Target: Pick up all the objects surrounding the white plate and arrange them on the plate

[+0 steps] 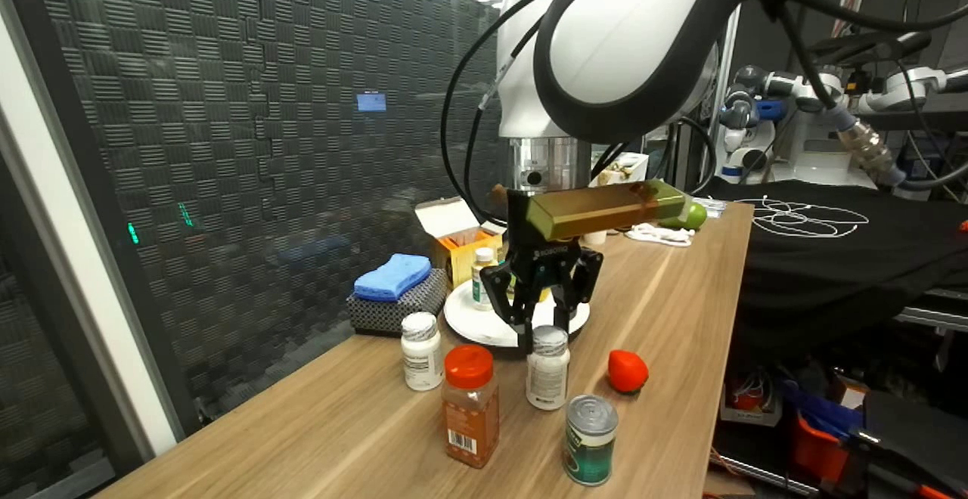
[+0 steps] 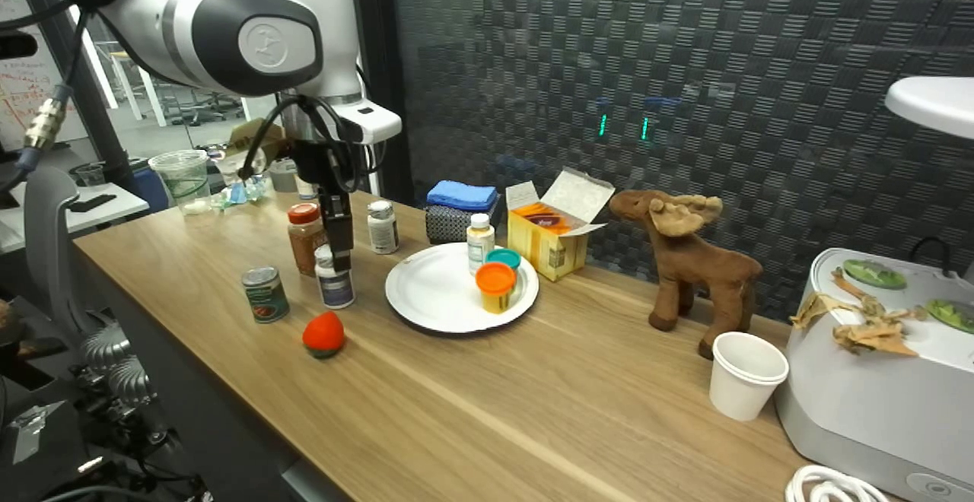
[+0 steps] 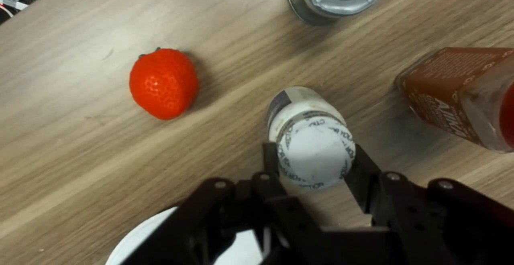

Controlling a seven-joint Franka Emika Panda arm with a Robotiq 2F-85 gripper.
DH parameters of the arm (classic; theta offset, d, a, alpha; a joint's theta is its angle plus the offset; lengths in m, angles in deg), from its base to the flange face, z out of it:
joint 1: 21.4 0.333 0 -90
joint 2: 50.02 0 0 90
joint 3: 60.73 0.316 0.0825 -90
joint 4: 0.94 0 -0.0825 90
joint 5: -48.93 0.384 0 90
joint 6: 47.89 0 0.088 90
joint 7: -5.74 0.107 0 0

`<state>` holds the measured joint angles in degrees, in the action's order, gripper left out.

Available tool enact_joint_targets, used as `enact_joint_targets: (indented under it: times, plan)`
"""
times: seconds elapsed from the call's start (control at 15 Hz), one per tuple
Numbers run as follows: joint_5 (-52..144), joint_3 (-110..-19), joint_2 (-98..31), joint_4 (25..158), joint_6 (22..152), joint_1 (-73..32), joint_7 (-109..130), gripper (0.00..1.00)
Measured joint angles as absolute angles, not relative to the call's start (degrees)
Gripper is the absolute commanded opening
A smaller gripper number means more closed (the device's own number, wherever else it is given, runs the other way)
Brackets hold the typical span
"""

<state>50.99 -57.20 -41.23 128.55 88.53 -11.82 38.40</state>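
Along a dark ribbed wall (image 2: 494,53), a wood-grained table (image 2: 533,411) bears the white plate (image 2: 434,293), which holds a white-capped bottle (image 2: 479,242) and two bright-lidded tubs (image 2: 495,289); a yellow carton (image 2: 549,242) and patterned box (image 1: 401,308) stand close on its wall side. Broad bare wood runs from plate to paper cup (image 2: 746,380); a narrower strip parts the strawberry (image 2: 323,332) and green can (image 2: 265,297) from the opposite long edge. The gripper (image 3: 314,152) pinches the cap of an upright white pill bottle (image 1: 547,382) between strawberry and spice jar (image 1: 470,416), another white bottle (image 1: 421,354) nearby.
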Motion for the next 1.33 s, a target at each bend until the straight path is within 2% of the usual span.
enact_joint_targets:
  times: [0.4, 0.8, 1.33]
  plan:
    - [50.79, -57.20, -41.28, 127.29, 88.56, -11.75, 40.49, 0.21]
    - [46.54, -58.65, -40.92, 120.30, 87.77, -12.04, 45.04, 0.20]
    - [44.69, -61.76, -33.24, 110.23, 81.72, -15.07, 45.26, 0.20]
